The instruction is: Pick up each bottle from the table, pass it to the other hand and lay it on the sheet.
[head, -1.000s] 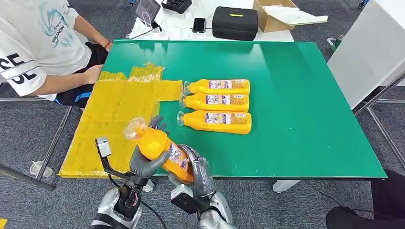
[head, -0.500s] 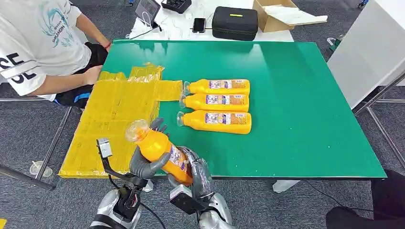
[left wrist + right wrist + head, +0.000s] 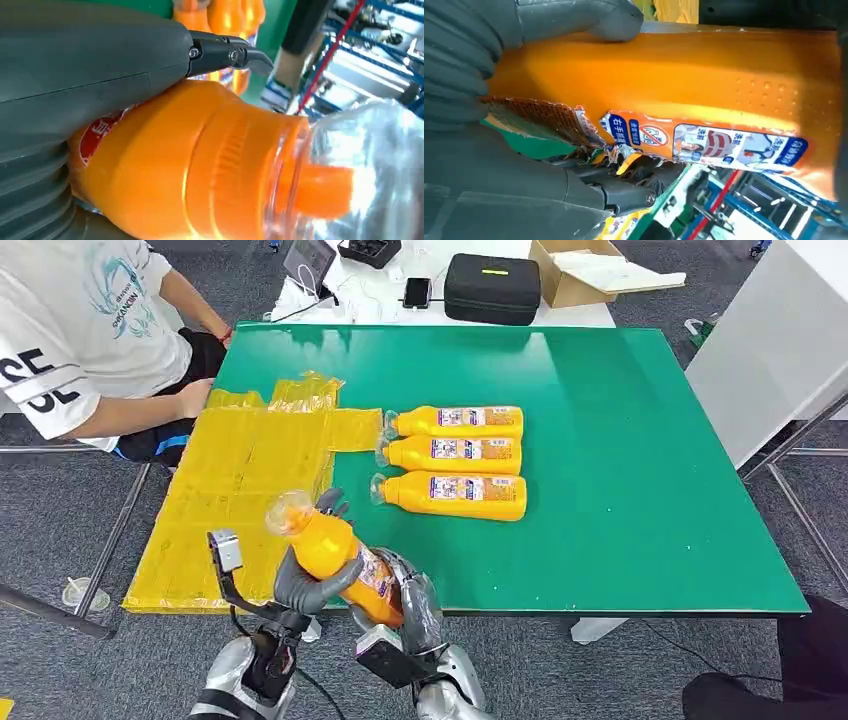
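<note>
From the head camera I see both hands wrapped on one bottle (image 3: 335,552) at the counter's (image 3: 620,490) near edge: left hand (image 3: 312,585) upper body, right hand (image 3: 405,598) base. My right wrist camera shows its torn label.

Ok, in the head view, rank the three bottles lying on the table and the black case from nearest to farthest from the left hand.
From the left hand, which grips the held bottle:
1. Front bottle, lowest in the row, just past the hands.
2. Middle bottle, right behind it.
3. Back bottle, last in the row.
4. Black case, on the white table beyond the green table.
</note>
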Tool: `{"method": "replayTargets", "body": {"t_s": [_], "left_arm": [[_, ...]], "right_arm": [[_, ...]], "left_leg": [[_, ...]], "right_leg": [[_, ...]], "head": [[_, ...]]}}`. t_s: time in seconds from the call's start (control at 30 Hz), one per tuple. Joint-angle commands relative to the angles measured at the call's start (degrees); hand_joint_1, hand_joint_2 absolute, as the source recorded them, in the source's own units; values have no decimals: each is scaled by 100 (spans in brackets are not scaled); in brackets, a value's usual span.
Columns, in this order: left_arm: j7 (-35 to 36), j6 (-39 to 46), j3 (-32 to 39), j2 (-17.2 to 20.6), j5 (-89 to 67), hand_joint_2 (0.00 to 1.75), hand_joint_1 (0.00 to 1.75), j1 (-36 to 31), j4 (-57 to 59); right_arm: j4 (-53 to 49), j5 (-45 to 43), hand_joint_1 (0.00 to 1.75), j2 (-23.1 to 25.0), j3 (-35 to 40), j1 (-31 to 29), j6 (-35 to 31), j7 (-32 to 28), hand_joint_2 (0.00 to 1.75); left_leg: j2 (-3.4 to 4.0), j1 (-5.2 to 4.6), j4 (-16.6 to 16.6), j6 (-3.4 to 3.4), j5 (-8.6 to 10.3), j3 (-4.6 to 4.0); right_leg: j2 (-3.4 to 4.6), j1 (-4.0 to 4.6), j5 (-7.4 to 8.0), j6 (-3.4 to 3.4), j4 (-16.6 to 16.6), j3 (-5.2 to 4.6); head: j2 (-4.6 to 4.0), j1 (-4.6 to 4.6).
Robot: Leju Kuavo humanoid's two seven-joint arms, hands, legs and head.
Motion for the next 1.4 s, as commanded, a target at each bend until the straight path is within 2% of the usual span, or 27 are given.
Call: {"method": "replayTargets", "body": {"t_s": [0.03,0.1,0.3,0.33,0.43,0.5,0.53,0.67,0.7,0.73,0.77,0.87,0.9,0.93,0.97,1.2,1.3,1.33,1.37,1.4], "left_arm": [[-19,-402,-233,131,138,175,175,-186,192],[-79,-284,-269,177,-53,175,175,-166,65],[-58,-205,-179,168,-128,175,175,-104,-88],[-58,-205,-179,168,-128,175,175,-104,-88],[-59,-182,-164,159,-134,175,175,-109,-81],[-53,-218,-156,156,-102,175,175,-111,-69],[-22,-308,-156,153,-28,175,175,-113,-50],[175,-534,-143,163,309,175,175,-139,74],[187,-539,-138,173,359,175,175,-157,92],[179,-489,-132,178,358,175,175,-181,83],[176,-452,-127,182,361,175,175,-194,65],[167,-373,-59,193,361,175,175,-245,10],[172,-274,-21,183,328,175,175,-242,-18],[82,-17,57,171,175,175,175,-264,-55],[15,190,143,177,72,175,175,-313,-73],[-349,1899,1149,235,-739,175,175,-1226,476],[-353,1942,1295,307,-740,175,175,-1428,619],[-395,2077,1413,274,-777,175,175,-1522,788],[-551,2342,1430,295,-983,175,175,-1560,797],[-676,2707,1518,283,-1170,175,175,-1634,831]], "right_arm": [[218,4,175,-64,154,-89,199,15,175],[-33,-111,175,-81,115,-34,44,15,175],[-164,-183,175,-117,-113,-161,236,15,175],[-164,-183,175,-117,-113,-161,236,15,175],[-188,-180,175,-109,-117,-139,227,15,175],[-199,-199,175,-104,-133,-136,232,15,175],[-207,-203,175,-105,-136,-134,228,15,175],[-129,-39,175,-122,-90,-210,-3,15,175],[-106,8,175,-119,-99,-245,-90,15,175],[-136,22,141,-116,-143,-291,-171,15,175],[-172,24,0,-100,-211,-310,-273,15,175],[-129,6,0,-64,-339,-434,-289,23,175],[-169,33,0,-27,-453,-433,-250,15,0],[-242,68,0,-4,-567,-418,-182,15,0],[-401,5,0,-4,-616,-388,-52,15,0],[-2129,-261,0,-104,-790,174,647,15,0],[-2367,-331,0,-142,-773,260,665,15,0],[-2513,-341,0,-164,-771,318,661,15,0],[-2651,-373,0,-191,-745,360,622,15,0],[-2827,-465,0,-237,-682,407,607,15,0]], "left_leg": [[4,0,-4,2,-5,17],[7,4,-2,4,-14,36],[3,-2,-2,3,-4,14],[12,3,1,6,-17,39],[4,0,-3,3,-4,14],[11,4,0,5,-19,46],[4,-1,-2,3,-5,15],[16,5,-2,5,-23,56],[6,-1,-4,3,-6,21],[11,3,-2,4,-13,35],[10,2,-1,4,-11,29],[11,2,1,4,-9,25],[6,-1,-1,4,-5,18],[16,5,3,7,-21,54],[8,1,0,3,-3,12],[-3,8,6,0,-8,27],[-6,9,2,-3,-1,22],[-3,6,-1,-2,3,16],[4,12,2,1,-13,52],[-1,6,-2,-1,2,19]], "right_leg": [[-2,2,-5,-6,-5,17],[-2,7,-12,-11,-6,37],[-2,1,-4,-5,-2,14],[2,7,-13,-11,-4,40],[-2,2,-3,-6,-4,14],[0,9,-16,-13,-5,48],[-1,1,-4,-6,-2,15],[4,11,-17,-15,-8,57],[0,1,-5,-7,-4,21],[2,6,-10,-11,-5,36],[2,5,-8,-10,-4,30],[3,5,-6,-9,-2,25],[-1,2,-4,-7,-1,20],[3,11,-15,-16,-4,57],[2,4,-1,-7,-2,14],[-13,12,-12,-15,4,32],[-14,12,-8,-13,2,26],[-9,7,-4,-8,0,19],[-9,17,-17,-17,-3,57],[-7,8,-4,-7,-2,22]], "head": [[0,0],[0,2],[0,2],[0,0],[0,2],[0,2],[2,0],[0,2],[0,2],[0,2],[0,0],[0,0],[0,2],[2,0],[0,2],[0,0],[0,2],[0,2],[0,2],[0,0]]}}
